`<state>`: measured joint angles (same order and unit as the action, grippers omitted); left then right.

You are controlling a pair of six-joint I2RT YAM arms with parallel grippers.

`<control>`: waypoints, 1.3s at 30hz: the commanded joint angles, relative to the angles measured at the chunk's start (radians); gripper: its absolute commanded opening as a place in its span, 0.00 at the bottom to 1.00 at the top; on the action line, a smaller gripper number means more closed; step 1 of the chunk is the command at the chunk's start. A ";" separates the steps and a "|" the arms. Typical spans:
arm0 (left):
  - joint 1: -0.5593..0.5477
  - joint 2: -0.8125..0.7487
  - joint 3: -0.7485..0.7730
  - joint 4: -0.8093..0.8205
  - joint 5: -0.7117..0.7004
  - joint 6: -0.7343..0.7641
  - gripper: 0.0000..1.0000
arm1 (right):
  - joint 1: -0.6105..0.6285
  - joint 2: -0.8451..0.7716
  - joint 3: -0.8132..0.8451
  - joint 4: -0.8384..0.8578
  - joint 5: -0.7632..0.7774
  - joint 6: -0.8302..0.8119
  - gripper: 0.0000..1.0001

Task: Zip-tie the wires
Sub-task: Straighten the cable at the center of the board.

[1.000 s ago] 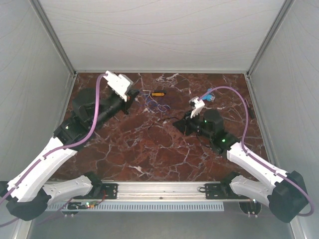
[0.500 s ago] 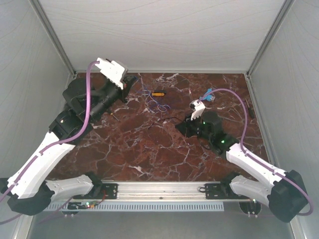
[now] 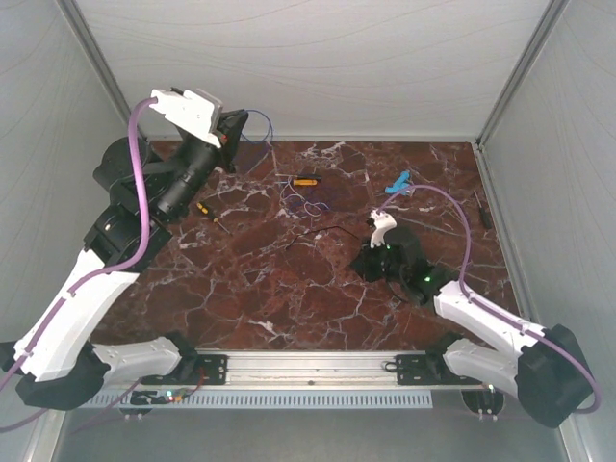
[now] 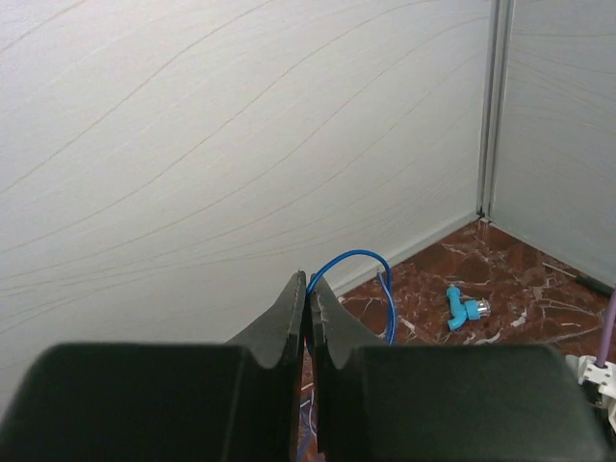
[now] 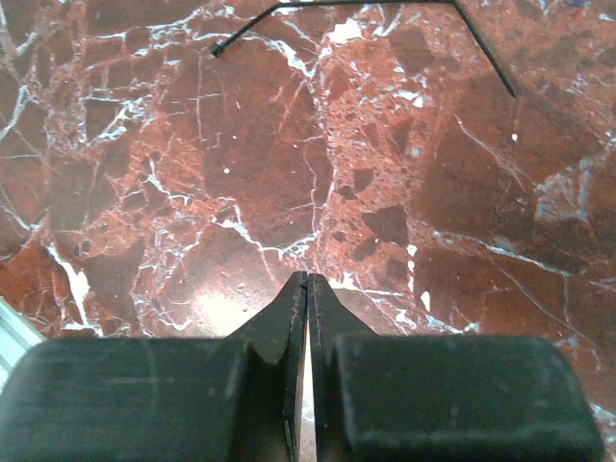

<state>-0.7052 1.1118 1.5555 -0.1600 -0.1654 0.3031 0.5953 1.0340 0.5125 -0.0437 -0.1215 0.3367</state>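
Above marble table (image 3: 289,289), left claw (image 4: 308,287) pinches wires (image 4: 352,253) aloft; right claw (image 5: 306,279) closed, empty, low.

Even, diffuse light; the white back wall (image 3: 318,67) reads bright. A soft glare patch lies on the marble tabletop (image 5: 207,310) in the right wrist view. The left gripper (image 4: 309,287), near its lens, looks dark, slightly blurred.
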 commanded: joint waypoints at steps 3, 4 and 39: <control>0.004 0.004 -0.042 0.054 -0.011 -0.005 0.00 | -0.006 -0.122 -0.028 -0.042 0.111 0.021 0.00; 0.005 0.002 -0.063 0.051 0.002 -0.015 0.00 | -0.007 -0.146 -0.028 -0.052 0.126 0.023 0.00; -0.369 0.579 -0.144 0.390 0.654 -0.385 0.00 | -0.037 -0.847 0.288 -0.342 0.813 -0.005 0.77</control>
<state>-1.0412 1.6318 1.3334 0.0639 0.3805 0.0086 0.5617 0.2222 0.7761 -0.3817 0.6224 0.3622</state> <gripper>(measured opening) 0.006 0.766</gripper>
